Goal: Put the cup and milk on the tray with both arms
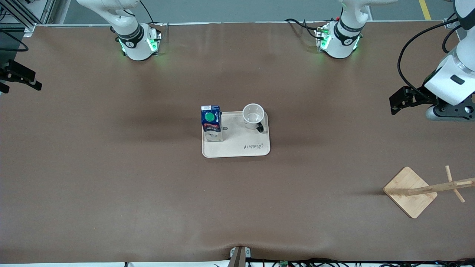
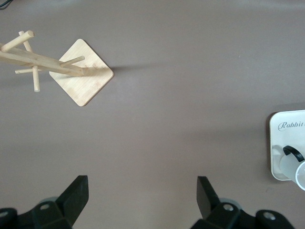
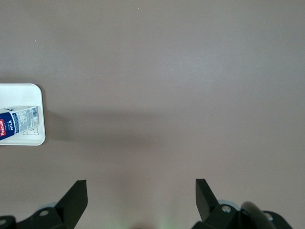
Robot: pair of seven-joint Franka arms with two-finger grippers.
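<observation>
Both items: milk (image 1: 211, 124) and cup (image 1: 253, 116) are seen upright on tray (image 1: 237, 148), mid-bench.
Cup face: hidden.
Left gripper (image 2: 142, 198): fingers apart, empty, over bench end.
Right gripper (image 3: 141, 199): mostly cut off, fingers apart.

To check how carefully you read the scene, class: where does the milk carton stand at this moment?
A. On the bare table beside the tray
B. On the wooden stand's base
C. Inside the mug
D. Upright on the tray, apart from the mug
D: in the front view the milk carton stands upright on the beige tray, with a gap of bare tray between it and the white mug.
</observation>
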